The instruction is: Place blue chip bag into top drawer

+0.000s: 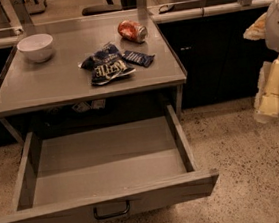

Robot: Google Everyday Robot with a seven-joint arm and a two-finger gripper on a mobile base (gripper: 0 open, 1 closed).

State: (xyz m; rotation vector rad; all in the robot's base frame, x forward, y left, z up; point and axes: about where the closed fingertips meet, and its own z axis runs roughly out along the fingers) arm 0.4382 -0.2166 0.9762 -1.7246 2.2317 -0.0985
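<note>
The blue chip bag (107, 66) lies crumpled on the grey table top (41, 84), near its middle, with white lettering facing up. The top drawer (105, 162) under the table top is pulled fully out and nothing shows inside it; its dark bar handle (112, 210) is on the front panel. My gripper (266, 109) hangs at the far right edge of the view, over the floor, well to the right of the table and the drawer, and away from the bag. It holds nothing that I can see.
A small flat dark blue wrapper (139, 57) lies just right of the bag. A red-orange soda can (132, 30) lies on its side behind them. A white bowl (35, 47) stands at the back left. Dark cabinets (218, 49) run behind the table, above a speckled floor (257, 170).
</note>
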